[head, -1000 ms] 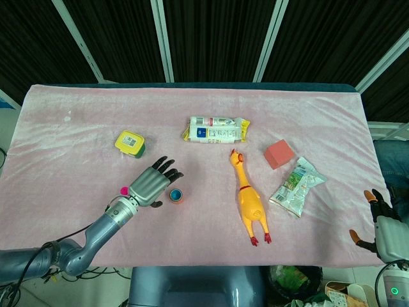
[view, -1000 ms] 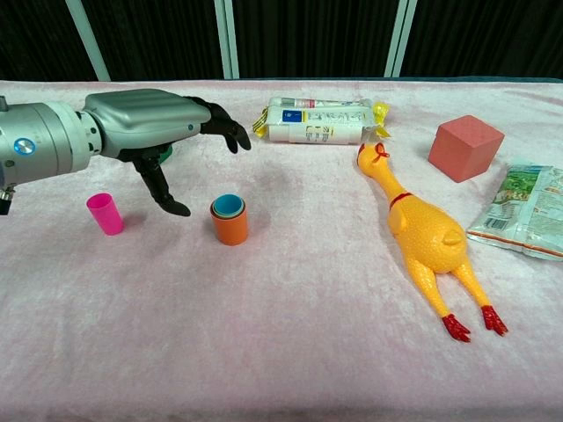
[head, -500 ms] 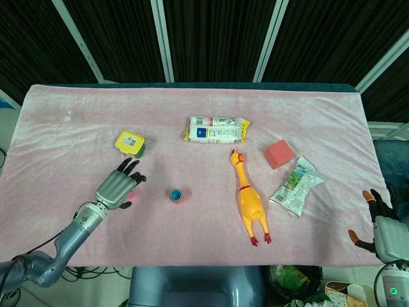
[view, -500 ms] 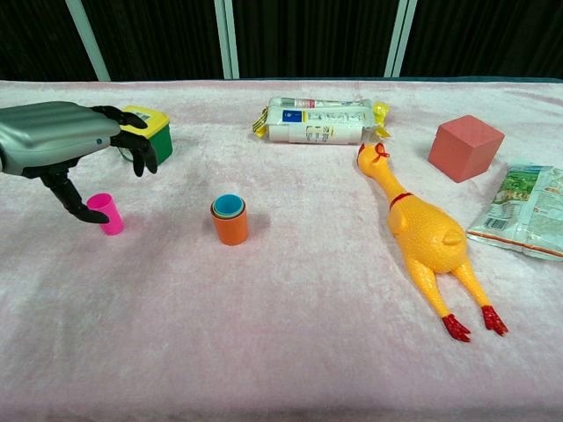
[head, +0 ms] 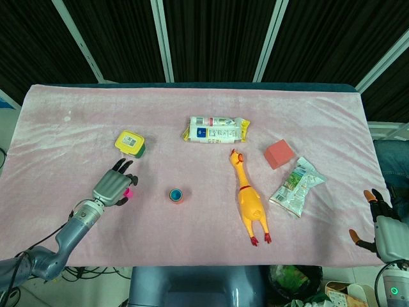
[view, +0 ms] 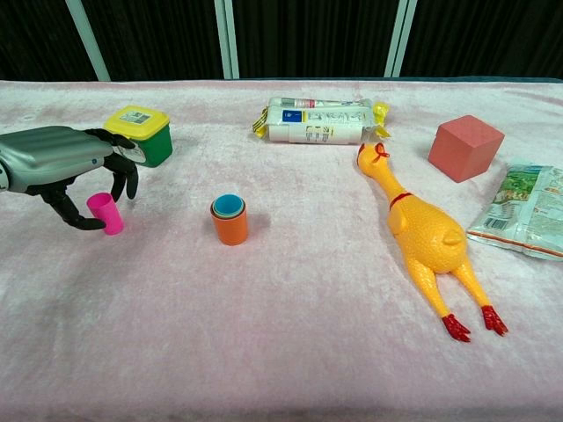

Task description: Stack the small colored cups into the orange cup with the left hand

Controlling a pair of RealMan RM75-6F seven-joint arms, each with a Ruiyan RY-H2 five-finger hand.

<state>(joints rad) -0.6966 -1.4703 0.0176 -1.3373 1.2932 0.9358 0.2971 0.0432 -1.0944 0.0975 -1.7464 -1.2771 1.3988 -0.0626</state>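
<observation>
**Left hand closing around the pink cup**

Fingers [view: 123, 171] of my left hand [view: 66, 163] curl down around the pink cup [view: 106, 213], with the thumb low at its left side and the other fingertips behind it and to its right. I cannot tell from either view whether they actually touch or grip it. The cup stands upright on the pink cloth [view: 290, 352]. In the head view only a sliver of it shows beside the hand [head: 112, 188].

To the right, apart from the hand, stands the orange cup [view: 230, 224], upright, with smaller cups nested inside; the innermost visible is blue. A yellow-lidded green tub [view: 141, 134] sits just behind the left hand.

Further right lie a wrapped packet [view: 318, 120], a rubber chicken [view: 418, 229] head away from me, a red block [view: 465, 147] and a green snack bag [view: 525, 211].

My right hand [head: 382, 225] rests off the table's right edge, fingers apart, holding nothing.
</observation>
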